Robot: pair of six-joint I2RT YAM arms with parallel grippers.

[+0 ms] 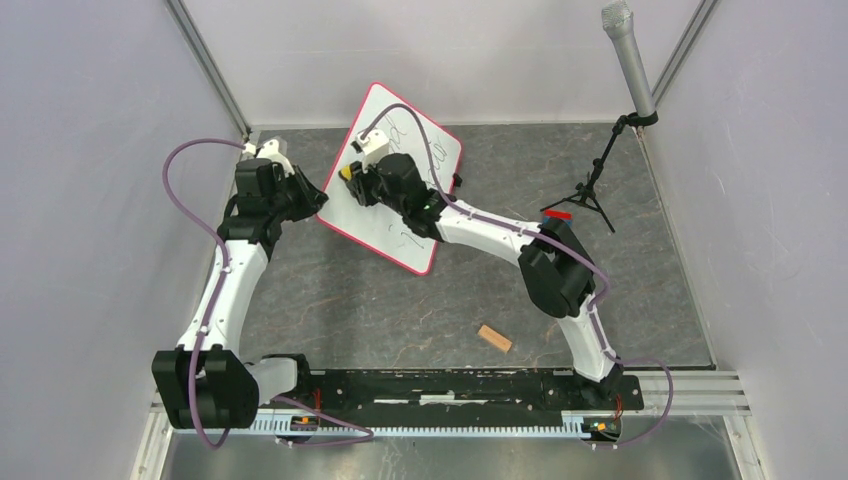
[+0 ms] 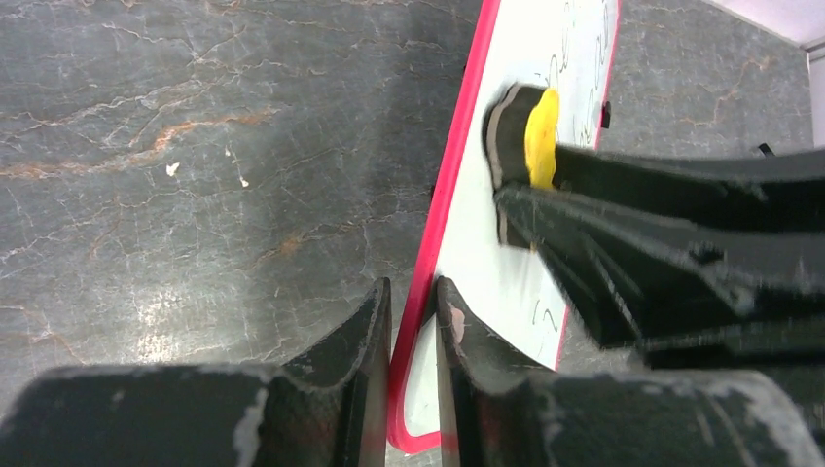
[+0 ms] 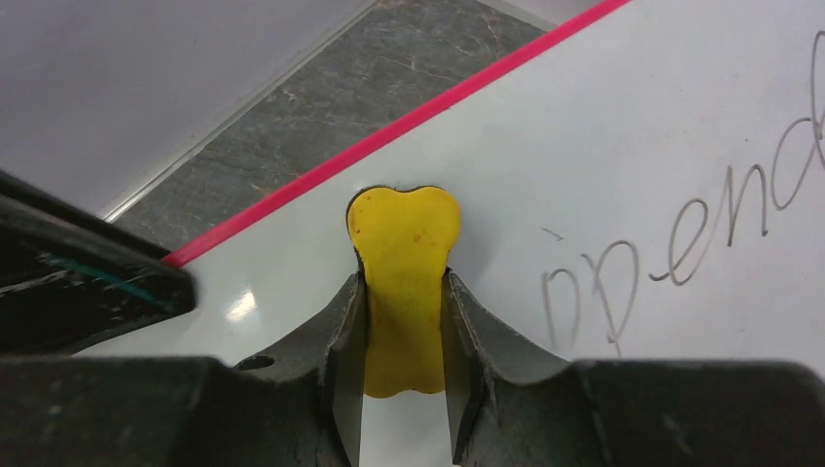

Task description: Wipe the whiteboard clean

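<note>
The whiteboard (image 1: pixel 400 240) sits slantwise toward the far edge of the table (image 1: pixel 400 310), left of the middle. My left jaws are nearly closed, pinching its thin red rim (image 2: pixel 428 253) at the corner nearest the left edge. My right jaws are clamped on the waist of a yellow eraser (image 3: pixel 404 229), whose dark pad is pressed against the white face close to that same rim.

My left hold is what I trust least. It takes only a narrow bite on a slick edge, so a hard sideways stroke could pull the rim free and let the board swing or skid away. I cannot tell whether that edge is lifted off the table; if it is, pressing down could flex the board or tip it.

The eraser is close to my left jaws, so a stroke that way risks a knock between arms. The black handwriting (image 3: pixel 681 243) lies on the other side of the eraser, and light pressure would only smear it. The eraser could also twist in my grip if the pad drags.
</note>
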